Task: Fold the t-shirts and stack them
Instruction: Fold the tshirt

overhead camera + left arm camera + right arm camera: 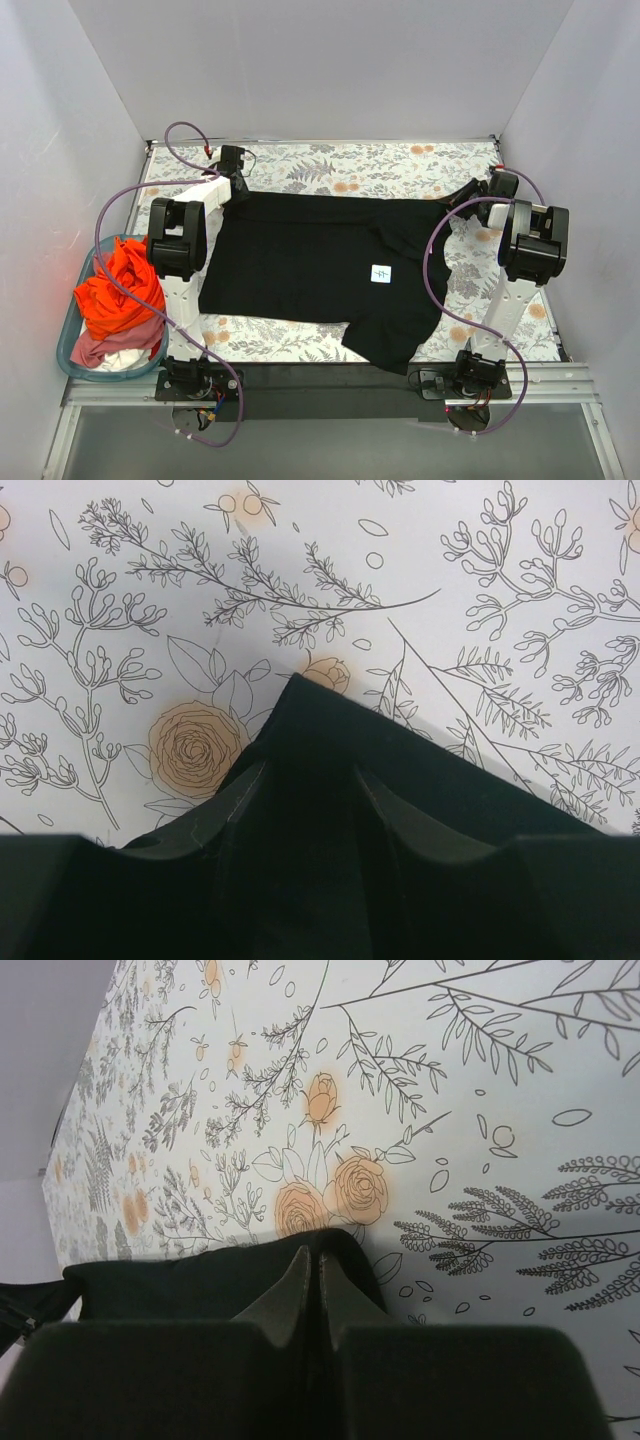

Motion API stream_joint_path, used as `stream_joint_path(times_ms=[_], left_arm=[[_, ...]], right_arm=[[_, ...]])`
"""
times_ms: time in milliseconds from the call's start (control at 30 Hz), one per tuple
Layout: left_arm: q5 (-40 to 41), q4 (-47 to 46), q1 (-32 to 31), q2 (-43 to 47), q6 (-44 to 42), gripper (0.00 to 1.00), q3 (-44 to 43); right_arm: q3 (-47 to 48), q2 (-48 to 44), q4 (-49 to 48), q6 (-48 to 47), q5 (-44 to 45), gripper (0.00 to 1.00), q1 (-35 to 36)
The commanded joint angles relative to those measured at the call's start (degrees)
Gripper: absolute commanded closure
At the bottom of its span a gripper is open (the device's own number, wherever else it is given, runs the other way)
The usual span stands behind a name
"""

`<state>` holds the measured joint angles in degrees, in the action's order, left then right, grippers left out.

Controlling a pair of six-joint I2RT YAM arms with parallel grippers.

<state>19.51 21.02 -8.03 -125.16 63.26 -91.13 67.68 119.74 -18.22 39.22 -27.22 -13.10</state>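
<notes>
The bench point(330, 165), covered in a floral print, is seen whole only from the top external view. A black t-shirt point(300, 260) is spread flat across its middle, with one part drawn out toward the near right edge. At the near left, beside the left arm's base, a translucent teal basket point(66, 345) is seen holding an orange-red shirt point(115, 290) heaped on top, a pink shirt point(95, 348) beneath it and a white shirt point(122, 360) at the bottom. None of these is shown by the wrist cameras.

The left hand point(237, 188) is placed at the black shirt's far left corner and the right hand point(465, 200) at its far right corner.

From the right wrist, the fingers point(290, 1290) are shown pressed together along a thin seam, with the shirt's edge caught at their tips, so the cloth is being pinched. From the left wrist, a corner of black cloth is seen peaking over the print, but dark fingers can hardly be told from dark cloth; that hand is partly open.

A small white square label point(380, 273) is shown on the shirt, right of centre, from above only.
</notes>
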Motion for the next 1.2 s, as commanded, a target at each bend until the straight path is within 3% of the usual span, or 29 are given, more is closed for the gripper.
stream_joint_path(times_ms=[0, 233, 400, 500, 700, 933, 1167], left_arm=[[-0.2, 5.4, 1.4, -2.6, -0.5, 0.63, 0.3], [-0.3, 5.4, 1.3, 0.3, -0.9, 0.53, -1.9], [-0.4, 5.4, 1.2, 6.0, -1.1, 0.41, -1.2], [-0.4, 5.4, 0.8, 9.3, -1.3, 0.34, 0.5], [-0.6, 5.4, -1.1, 20.3, -0.8, 0.33, 7.4], [-1.5, 5.6, -6.9, 35.1, 1.4, 0.33, 22.4], [0.2, 3.9, -9.9, 47.9, 3.1, 0.33, 39.9]], right_arm=[[1.0, -0.1, -3.4, -1.3, 0.4, 0.97, -0.9], [0.2, -3.8, -2.9, -3.3, 0.2, 0.85, -0.9], [-0.3, -8.6, 1.7, -6.4, 0.9, 0.65, -0.7], [-1.1, -12.8, 6.1, -9.5, 3.1, 0.59, -0.2], [-6.0, -23.0, 15.0, -17.9, 8.8, 0.59, 5.3], [-10.8, -32.6, 22.4, -32.0, 20.6, 0.63, 25.4], [-10.7, -31.5, 25.7, -41.1, 25.6, 0.72, 37.9]])
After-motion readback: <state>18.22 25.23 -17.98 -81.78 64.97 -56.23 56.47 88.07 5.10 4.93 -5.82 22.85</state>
